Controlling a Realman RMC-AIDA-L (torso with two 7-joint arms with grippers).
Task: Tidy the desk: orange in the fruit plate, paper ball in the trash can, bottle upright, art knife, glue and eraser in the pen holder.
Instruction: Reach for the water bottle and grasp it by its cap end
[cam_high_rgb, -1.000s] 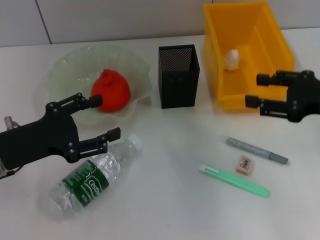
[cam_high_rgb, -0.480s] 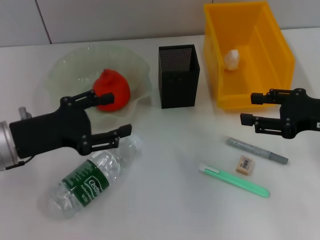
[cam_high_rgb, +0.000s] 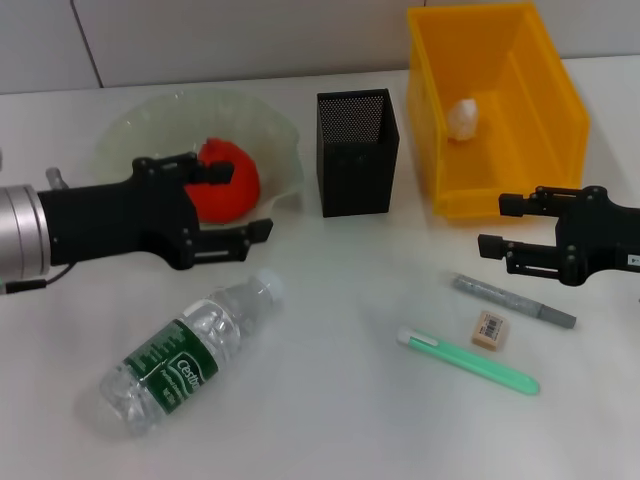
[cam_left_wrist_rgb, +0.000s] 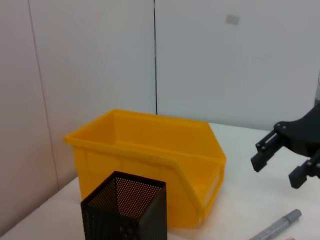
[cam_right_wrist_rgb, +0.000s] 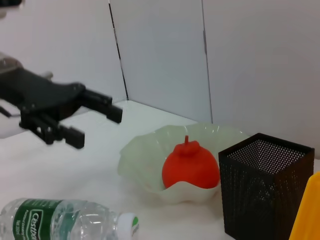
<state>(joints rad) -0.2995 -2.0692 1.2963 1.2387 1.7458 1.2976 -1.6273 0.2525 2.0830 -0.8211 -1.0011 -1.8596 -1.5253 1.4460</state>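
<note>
You've got one orange (cam_high_rgb: 226, 182), one fruit plate (cam_high_rgb: 130, 130), one bottle (cam_high_rgb: 180, 355), one pen holder (cam_high_rgb: 357, 152), one trash can (cam_high_rgb: 497, 105) holding one paper ball (cam_high_rgb: 463, 117). Right of the pen holder: one eraser (cam_high_rgb: 491, 329), one grey pen-like thing (cam_high_rgb: 514, 301), one green stick (cam_high_rgb: 468, 361), possibly the knife.

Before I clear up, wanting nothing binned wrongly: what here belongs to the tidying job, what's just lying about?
Job: red-orange fruit, pale-green ruffled plate, white paper wad, yellow plastic bin, clear plastic bottle, tan eraser, black mesh cup, grey stick, green stick.
Lying about: nothing seen.
</note>
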